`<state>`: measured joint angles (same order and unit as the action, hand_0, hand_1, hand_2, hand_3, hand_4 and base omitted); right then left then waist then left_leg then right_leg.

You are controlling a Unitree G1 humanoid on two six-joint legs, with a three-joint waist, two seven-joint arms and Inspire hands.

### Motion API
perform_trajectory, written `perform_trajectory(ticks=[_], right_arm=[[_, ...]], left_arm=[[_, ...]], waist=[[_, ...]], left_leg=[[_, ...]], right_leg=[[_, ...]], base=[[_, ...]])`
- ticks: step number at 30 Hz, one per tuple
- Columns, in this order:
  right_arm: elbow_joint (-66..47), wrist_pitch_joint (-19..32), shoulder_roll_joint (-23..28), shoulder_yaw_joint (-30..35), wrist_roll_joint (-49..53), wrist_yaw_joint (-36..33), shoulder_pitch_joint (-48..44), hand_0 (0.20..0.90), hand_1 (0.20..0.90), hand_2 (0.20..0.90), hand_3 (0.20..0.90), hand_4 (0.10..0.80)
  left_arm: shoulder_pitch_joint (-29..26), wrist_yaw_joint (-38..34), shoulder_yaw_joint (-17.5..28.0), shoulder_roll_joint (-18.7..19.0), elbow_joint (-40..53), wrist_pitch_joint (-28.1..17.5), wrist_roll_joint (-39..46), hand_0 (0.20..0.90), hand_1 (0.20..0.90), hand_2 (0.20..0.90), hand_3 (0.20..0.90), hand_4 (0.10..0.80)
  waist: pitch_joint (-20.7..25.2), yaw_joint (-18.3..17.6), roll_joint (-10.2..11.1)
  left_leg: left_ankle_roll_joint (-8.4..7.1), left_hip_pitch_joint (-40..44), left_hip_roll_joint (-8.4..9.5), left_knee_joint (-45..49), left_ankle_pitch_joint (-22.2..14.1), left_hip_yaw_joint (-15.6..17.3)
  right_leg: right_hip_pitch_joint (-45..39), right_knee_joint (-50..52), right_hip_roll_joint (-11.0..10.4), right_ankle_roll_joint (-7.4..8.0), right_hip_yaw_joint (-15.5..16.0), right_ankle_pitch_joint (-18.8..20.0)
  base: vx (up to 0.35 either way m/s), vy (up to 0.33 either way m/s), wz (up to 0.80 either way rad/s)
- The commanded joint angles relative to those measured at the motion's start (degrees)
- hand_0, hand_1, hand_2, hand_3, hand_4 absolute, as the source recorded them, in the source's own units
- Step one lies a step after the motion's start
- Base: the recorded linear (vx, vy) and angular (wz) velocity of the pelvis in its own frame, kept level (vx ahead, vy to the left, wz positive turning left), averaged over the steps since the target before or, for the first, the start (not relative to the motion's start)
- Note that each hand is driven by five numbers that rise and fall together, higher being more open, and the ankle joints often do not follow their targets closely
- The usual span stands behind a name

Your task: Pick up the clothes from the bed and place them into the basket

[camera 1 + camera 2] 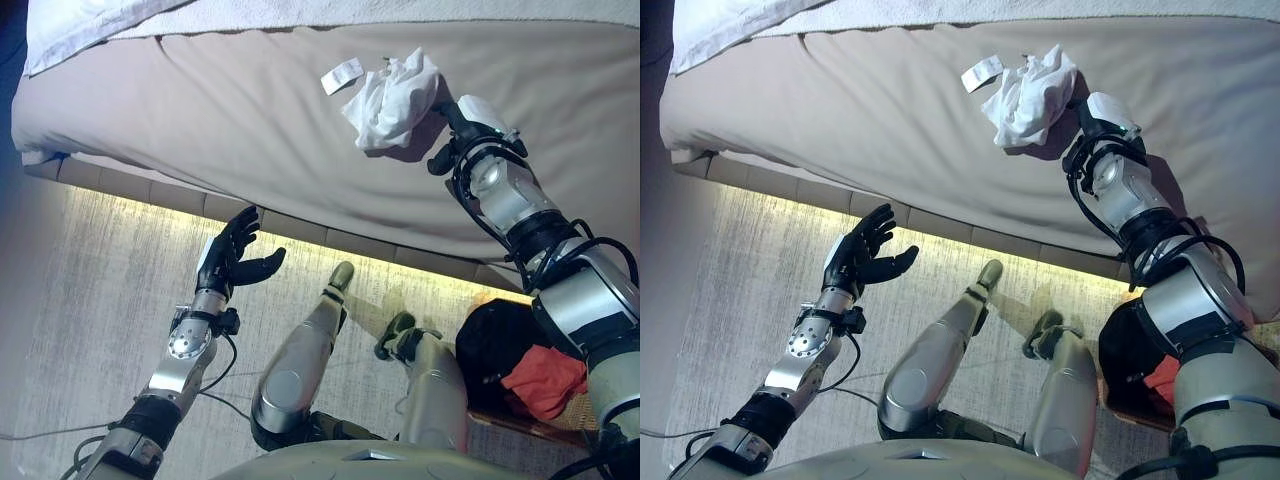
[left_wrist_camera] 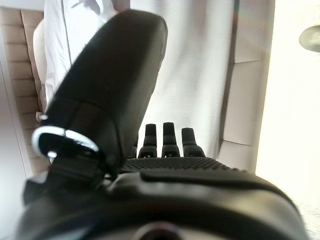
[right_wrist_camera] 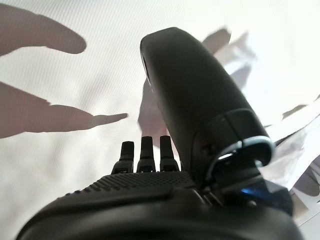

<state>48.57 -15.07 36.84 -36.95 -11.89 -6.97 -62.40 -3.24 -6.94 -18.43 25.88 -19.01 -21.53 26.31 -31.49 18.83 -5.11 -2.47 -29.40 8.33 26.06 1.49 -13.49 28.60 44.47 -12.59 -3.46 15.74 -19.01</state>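
A crumpled white garment point(image 1: 392, 98) lies on the beige bed point(image 1: 200, 120), toward its right part. A small white scrap point(image 1: 342, 76) lies just left of it. My right hand point(image 1: 449, 112) reaches over the bed and is right beside the garment. In the right wrist view its fingers point(image 3: 146, 150) are straight, the thumb point(image 3: 192, 95) is raised, and the white cloth point(image 3: 295, 100) lies next to the thumb. My left hand point(image 1: 230, 255) is open and empty above the floor by the bed's edge; it also shows in the left wrist view point(image 2: 190, 170).
A wicker basket point(image 1: 510, 424) stands on the floor at the lower right, with a black garment point(image 1: 495, 345) and a red one point(image 1: 545, 380) in it. White bedding point(image 1: 90, 25) lies at the bed's far left. Pale carpet point(image 1: 90, 330) runs along the bed.
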Motion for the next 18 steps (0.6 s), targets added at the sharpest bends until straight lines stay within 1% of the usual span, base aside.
perform_trajectory(ticks=[1,6,8,10,12,14,18], right_arm=[[-0.7,1.0,3.1,-2.9,0.2,-6.3,-10.8,0.9,0.9,0.9,0.9,0.8],[0.7,0.3,3.0,-3.4,2.2,-8.1,-13.5,0.9,0.9,0.9,0.9,0.8],[1.9,1.0,2.8,-3.3,5.4,-9.3,-14.5,0.9,0.9,0.9,0.9,0.8],[2.5,2.7,2.4,-2.0,10.3,-10.7,-15.2,0.9,0.9,0.9,0.9,0.8],[2.7,4.9,0.8,1.5,15.2,-12.6,-15.6,0.9,0.9,0.9,0.9,0.8],[3.0,6.3,0.3,2.8,16.2,-13.6,-16.1,0.9,0.9,0.9,0.9,0.8],[1.1,7.8,0.3,5.2,22.0,-14.1,-16.8,0.9,0.9,0.9,0.9,0.8]], left_arm=[[0.4,-0.9,0.3,2.7,7.8,-7.1,1.7,0.9,0.9,0.9,0.9,0.8],[1.4,-1.5,0.5,3.6,9.9,-8.0,2.2,0.9,0.9,0.9,0.9,0.8],[1.7,-2.1,0.3,3.8,10.4,-8.3,2.1,0.9,0.9,0.9,0.9,0.8],[2.0,-2.6,0.2,3.7,10.7,-8.3,1.9,0.9,0.9,0.9,0.9,0.8],[2.3,-2.5,0.3,3.8,10.7,-8.2,2.0,0.9,0.9,0.9,0.9,0.8],[2.6,-2.1,0.3,4.0,10.8,-8.3,2.3,0.9,0.9,0.9,0.9,0.8],[4.2,-1.5,0.5,4.4,11.7,-8.7,2.5,0.9,0.9,0.9,0.9,0.8]], waist=[[1.7,0.7,-1.2],[1.7,1.9,-1.7],[1.7,2.3,-1.9],[1.7,2.6,-2.1],[1.7,3.0,-2.7],[1.7,3.2,-3.1],[1.7,3.6,-3.6]], left_leg=[[4.78,-3.2,3.98,12.0,-11.8,3.8],[5.18,-6.7,4.32,13.7,-11.8,3.2],[5.26,-7.6,4.45,14.4,-11.9,3.0],[5.3,-8.1,4.58,15.2,-12.2,2.9],[5.38,-9.0,5.0,16.9,-12.9,2.9],[5.44,-9.9,5.26,17.9,-13.2,2.9],[5.58,-11.2,5.59,19.4,-13.5,2.8]], right_leg=[[-0.7,0.2,3.6,-1.25,2.0,2.1],[2.4,1.6,3.9,-1.16,2.3,1.9],[3.1,2.2,3.9,-1.33,2.5,1.7],[3.4,3.0,3.9,-1.55,2.6,1.2],[4.3,4.7,3.7,-1.8,2.7,0.4],[5.2,5.6,3.5,-1.82,2.7,0.1],[6.7,7.4,3.0,-1.79,2.6,-0.3]], base=[[-0.035,0.012,0.21],[-0.029,-0.007,0.1],[-0.009,0.0,0.05],[0.018,0.011,0.06],[0.015,0.01,0.02],[0.023,0.017,0.05],[0.028,0.009,0.17]])
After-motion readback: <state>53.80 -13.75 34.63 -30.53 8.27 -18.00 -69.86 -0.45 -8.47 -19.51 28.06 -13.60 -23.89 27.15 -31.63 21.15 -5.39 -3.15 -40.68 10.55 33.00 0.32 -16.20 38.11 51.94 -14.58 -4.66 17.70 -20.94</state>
